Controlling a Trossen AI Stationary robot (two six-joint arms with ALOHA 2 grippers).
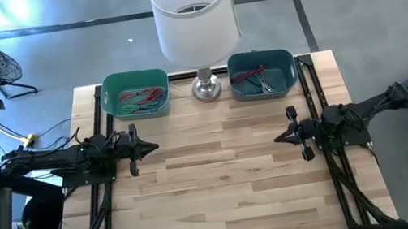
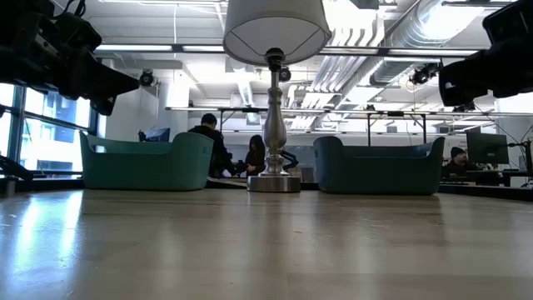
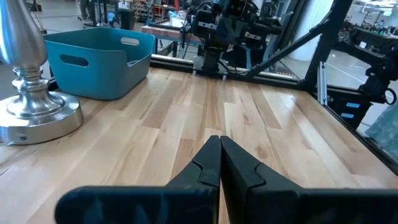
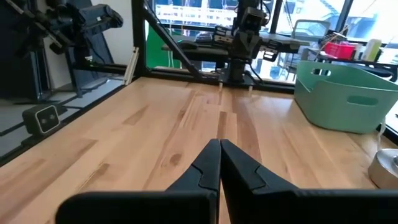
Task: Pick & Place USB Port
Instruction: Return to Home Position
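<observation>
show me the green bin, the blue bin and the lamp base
green bin (image 2: 146, 167): low view, front wall
blue bin (image 2: 379, 171): low view, front wall
lamp base (image 1: 206, 89): high view, top of the silver foot

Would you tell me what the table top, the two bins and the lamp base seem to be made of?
The table top: light wood planks, grain and seams, satin sheen. The green bin and blue bin: likely moulded plastic, matte, rounded walls with handle cut-outs. The lamp base: apparently polished metal, silvery and reflective.
</observation>
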